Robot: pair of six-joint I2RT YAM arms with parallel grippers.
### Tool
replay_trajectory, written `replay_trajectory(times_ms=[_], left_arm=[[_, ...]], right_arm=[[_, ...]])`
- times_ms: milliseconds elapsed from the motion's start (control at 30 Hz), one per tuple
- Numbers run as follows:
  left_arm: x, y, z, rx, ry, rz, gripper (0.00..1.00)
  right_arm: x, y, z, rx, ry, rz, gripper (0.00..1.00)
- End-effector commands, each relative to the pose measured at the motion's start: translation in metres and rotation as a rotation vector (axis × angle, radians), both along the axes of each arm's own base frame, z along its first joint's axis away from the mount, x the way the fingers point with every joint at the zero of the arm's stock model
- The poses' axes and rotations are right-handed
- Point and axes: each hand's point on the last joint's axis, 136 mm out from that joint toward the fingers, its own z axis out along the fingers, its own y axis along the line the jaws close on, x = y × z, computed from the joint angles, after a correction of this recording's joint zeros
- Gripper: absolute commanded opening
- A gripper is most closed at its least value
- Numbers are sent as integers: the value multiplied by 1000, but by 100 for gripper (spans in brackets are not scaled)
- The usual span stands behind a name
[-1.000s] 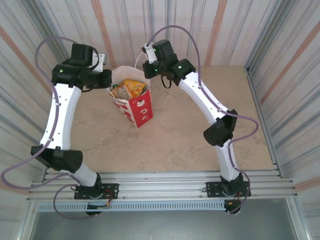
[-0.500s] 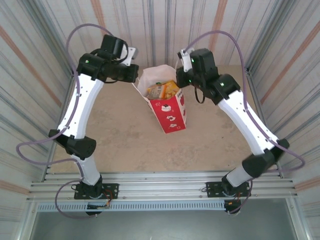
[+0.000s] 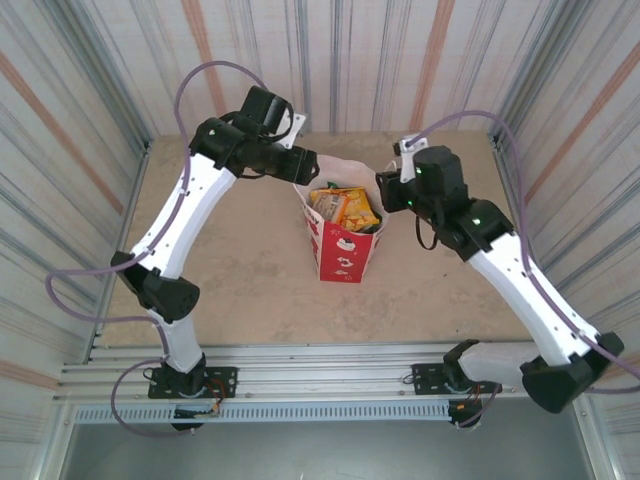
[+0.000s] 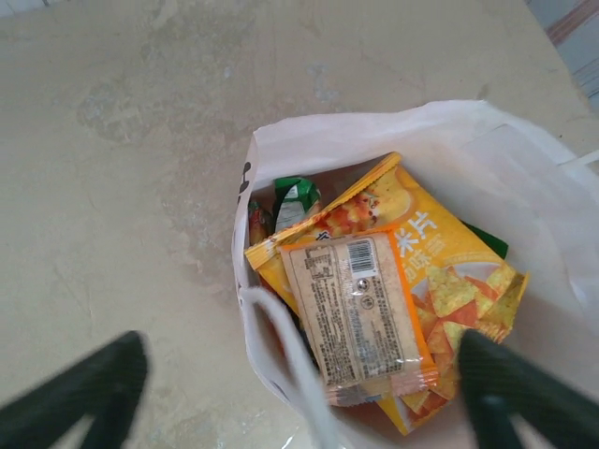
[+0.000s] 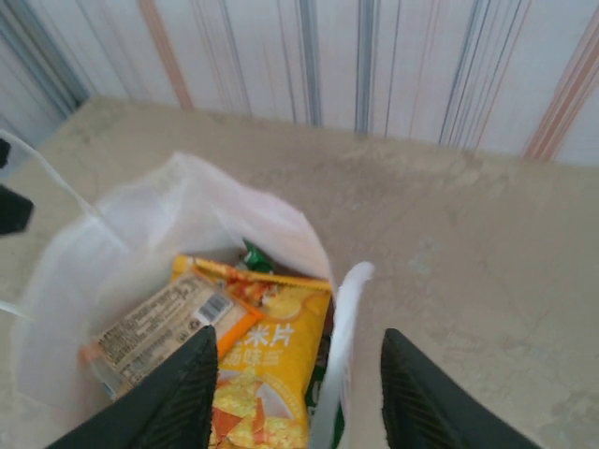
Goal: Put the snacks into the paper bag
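Snacks [image 3: 345, 205] fill the upright paper bag [image 3: 345, 257]; left hand [image 4: 299, 351] and right hand [image 5: 298, 341] flank it, both released.

a robot test cell, more lab bench than home or shop

striped, corrugated-looking wall panels [image 3: 350, 50] close the space in on three sides. a bare beige stone-pattern tabletop [image 3: 250, 290] lies between them, and silver aluminium rails [image 3: 320, 362] run along its near edge. the white-and-black left arm [image 3: 185, 215] and right arm [image 3: 520, 285] are bolted to the rails on black base plates.
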Motion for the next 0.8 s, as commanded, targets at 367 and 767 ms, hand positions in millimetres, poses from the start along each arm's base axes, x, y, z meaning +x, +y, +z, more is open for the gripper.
replay_trajectory(times_ms=[367, 767], left_arm=[[-26, 133, 32, 139, -426, 354, 99], [-14, 212, -134, 181, -632, 526, 99]], right_arm=[[-33, -119, -48, -132, -123, -329, 68], [-5, -165, -196, -5, -94, -420, 99]])
